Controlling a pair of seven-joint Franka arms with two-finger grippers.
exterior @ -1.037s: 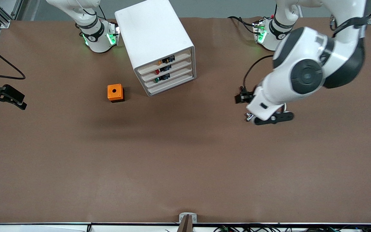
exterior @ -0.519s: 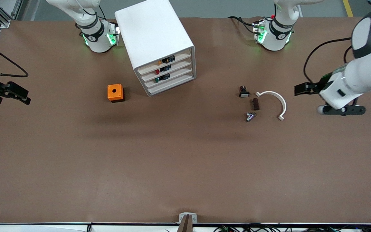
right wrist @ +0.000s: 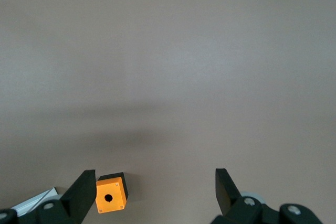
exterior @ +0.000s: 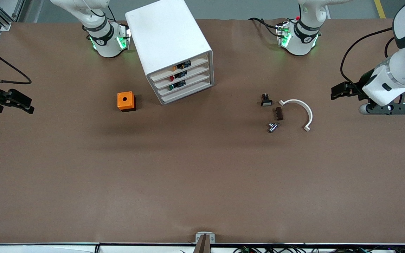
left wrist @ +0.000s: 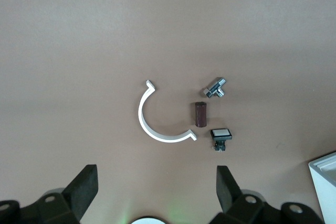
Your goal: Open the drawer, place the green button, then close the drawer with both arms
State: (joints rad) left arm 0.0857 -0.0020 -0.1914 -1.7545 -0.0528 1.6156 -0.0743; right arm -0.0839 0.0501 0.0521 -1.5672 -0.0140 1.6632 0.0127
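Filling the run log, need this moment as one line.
left gripper: open, raised, left-arm end | right gripper: open, raised, right-arm end | white four-drawer cabinet: shut | green-capped button: inside third drawer

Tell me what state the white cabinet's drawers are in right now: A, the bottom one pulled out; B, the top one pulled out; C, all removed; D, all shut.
D: in the front view all four drawer fronts of the white cabinet sit flush with its face, none pulled out, while the left gripper and right gripper hang open away from it.
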